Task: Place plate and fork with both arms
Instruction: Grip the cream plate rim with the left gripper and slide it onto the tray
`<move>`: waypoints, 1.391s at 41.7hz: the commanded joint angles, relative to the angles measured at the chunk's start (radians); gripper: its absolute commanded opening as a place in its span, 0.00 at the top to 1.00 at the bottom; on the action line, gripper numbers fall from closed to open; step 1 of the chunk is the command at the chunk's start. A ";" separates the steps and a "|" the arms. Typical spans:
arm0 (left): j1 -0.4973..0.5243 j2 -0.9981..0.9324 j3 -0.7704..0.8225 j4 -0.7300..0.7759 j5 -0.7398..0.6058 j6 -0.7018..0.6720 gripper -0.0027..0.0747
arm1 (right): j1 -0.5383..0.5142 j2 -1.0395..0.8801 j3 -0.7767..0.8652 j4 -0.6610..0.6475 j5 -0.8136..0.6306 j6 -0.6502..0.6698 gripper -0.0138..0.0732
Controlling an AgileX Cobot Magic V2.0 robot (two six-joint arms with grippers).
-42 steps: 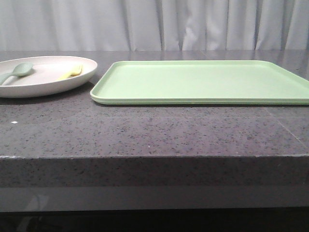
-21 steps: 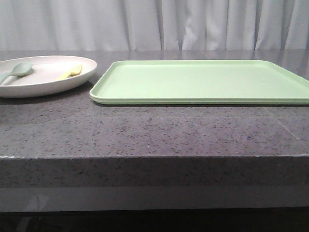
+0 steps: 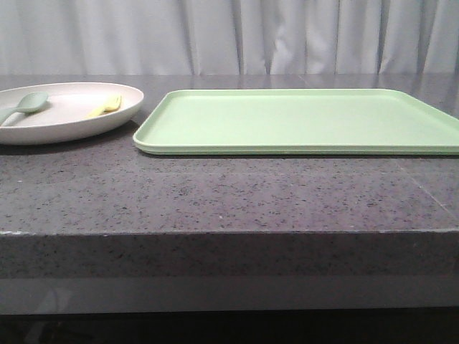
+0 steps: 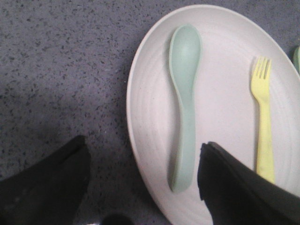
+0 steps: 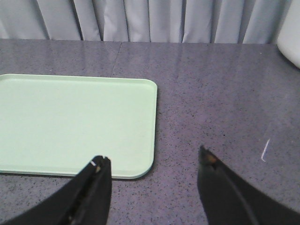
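Note:
The off-white plate (image 3: 72,122) sits on the dark table at the far left, beside the light-green tray (image 3: 301,122). The yellow fork (image 3: 105,107) lies on the plate. In the left wrist view the plate (image 4: 225,70) holds the fork (image 4: 263,126). My left gripper (image 4: 143,164) is open above the plate's rim, one finger over the table and one over the plate. My right gripper (image 5: 154,166) is open and empty above the bare table by the tray's corner (image 5: 140,140). Neither gripper shows in the front view.
A grey-green spoon (image 3: 25,104) lies on the plate next to the fork, also in the left wrist view (image 4: 184,93). A white object (image 5: 289,33) stands at the edge of the right wrist view. Grey curtains hang behind the table. The table's front edge (image 3: 229,233) is near.

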 commanded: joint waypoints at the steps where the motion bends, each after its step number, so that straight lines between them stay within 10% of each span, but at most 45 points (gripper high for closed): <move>1: 0.003 0.021 -0.062 -0.080 -0.022 0.017 0.39 | -0.003 0.014 -0.036 -0.002 -0.090 -0.010 0.34; 22: 0.003 0.242 -0.218 -0.225 0.125 0.061 0.40 | -0.003 0.014 -0.036 -0.002 -0.090 -0.010 0.34; 51: 0.003 0.250 -0.223 -0.241 0.140 0.072 0.99 | -0.003 0.014 -0.036 -0.002 -0.090 -0.010 0.34; 58: 0.003 0.248 -0.266 -0.241 0.176 0.005 0.99 | -0.003 0.014 -0.036 -0.002 -0.090 -0.010 0.34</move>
